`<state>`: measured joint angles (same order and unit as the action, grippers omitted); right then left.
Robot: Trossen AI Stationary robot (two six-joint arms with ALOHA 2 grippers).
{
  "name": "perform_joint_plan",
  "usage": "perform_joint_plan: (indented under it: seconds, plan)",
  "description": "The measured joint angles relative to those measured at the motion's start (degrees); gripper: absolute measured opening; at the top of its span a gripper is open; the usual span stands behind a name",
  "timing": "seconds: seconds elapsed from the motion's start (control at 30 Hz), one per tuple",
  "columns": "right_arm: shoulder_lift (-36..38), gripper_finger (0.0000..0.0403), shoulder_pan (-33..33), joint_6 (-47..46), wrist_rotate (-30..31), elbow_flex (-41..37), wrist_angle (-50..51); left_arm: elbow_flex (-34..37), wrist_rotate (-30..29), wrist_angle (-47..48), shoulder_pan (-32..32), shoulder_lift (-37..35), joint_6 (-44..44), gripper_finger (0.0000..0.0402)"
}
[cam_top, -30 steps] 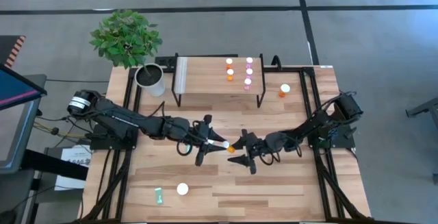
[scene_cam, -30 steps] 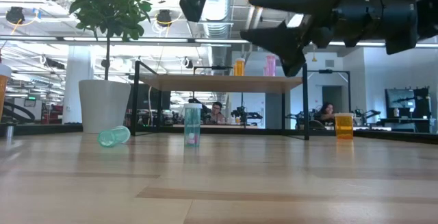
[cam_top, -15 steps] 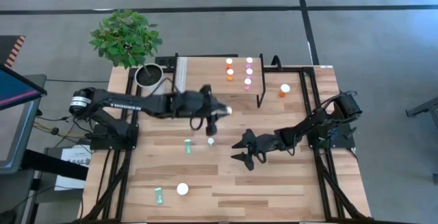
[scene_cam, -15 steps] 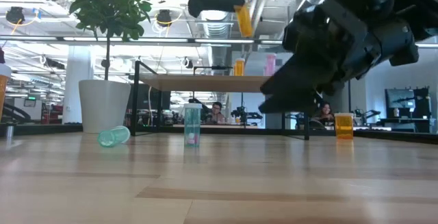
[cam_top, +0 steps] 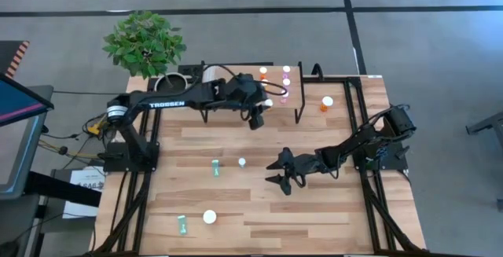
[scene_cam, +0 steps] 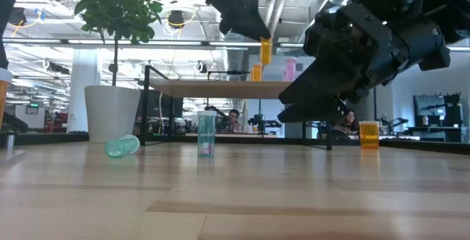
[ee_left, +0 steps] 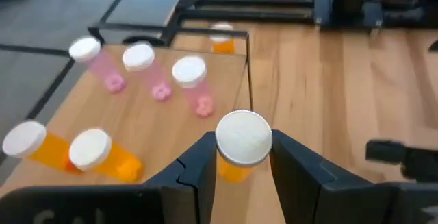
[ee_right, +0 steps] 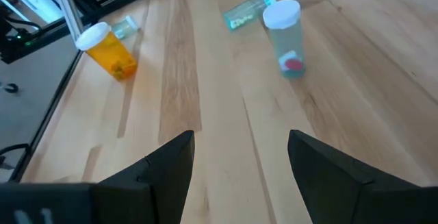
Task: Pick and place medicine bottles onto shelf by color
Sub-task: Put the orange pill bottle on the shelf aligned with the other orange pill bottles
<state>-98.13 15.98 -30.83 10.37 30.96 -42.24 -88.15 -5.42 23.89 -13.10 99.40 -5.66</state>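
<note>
1. The left gripper (ee_left: 243,157) held an orange bottle (ee_left: 241,145) by its sides, white cap toward the wrist camera, jaws narrow around it.
2. In the high view that gripper (cam_top: 263,108) hung over the shelf (cam_top: 228,84), near the shelf's right end.
3. On the shelf stood three pink bottles (ee_left: 193,83) in a row, with two orange bottles (ee_left: 96,154) beside them.
4. One more orange bottle (cam_top: 326,102) stood on the bench past the shelf's right end, near the bench's far right corner.
5. The right gripper (cam_top: 277,171) waited over the middle of the bench, jaws wide and empty.
6. A teal bottle (ee_right: 284,38) stood upright mid-bench; another teal bottle (ee_right: 248,10) lay on its side just beside it.
7. Toward the near left corner stood a wider orange bottle (cam_top: 209,217) with a teal bottle (cam_top: 182,225) lying next to it.
8. A potted plant (cam_top: 170,90) stood at the bench's far left corner.
</note>
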Motion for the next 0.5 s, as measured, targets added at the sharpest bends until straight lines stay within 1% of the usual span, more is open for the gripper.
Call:
perform_joint_plan:
  seconds: [0.1, 0.33, 0.5]
  plan:
    - [0.0, 0.026, -0.05, 0.7, 0.0, 0.0, -0.17, -0.25, 0.23, -0.97, -1.0, 1.05, -0.83, 0.0108]
    - [0.0, 0.026, -0.34, 0.84, 0.0, 0.0, -0.24, 0.29, 0.36, -0.19, -4.34, 1.08, -0.16, 0.0117]
    - [0.0, 0.026, -0.27, 0.83, 0.0, 0.0, -0.24, 0.29, 2.38, 1.28, -5.9, 1.08, -0.09, 0.0117]
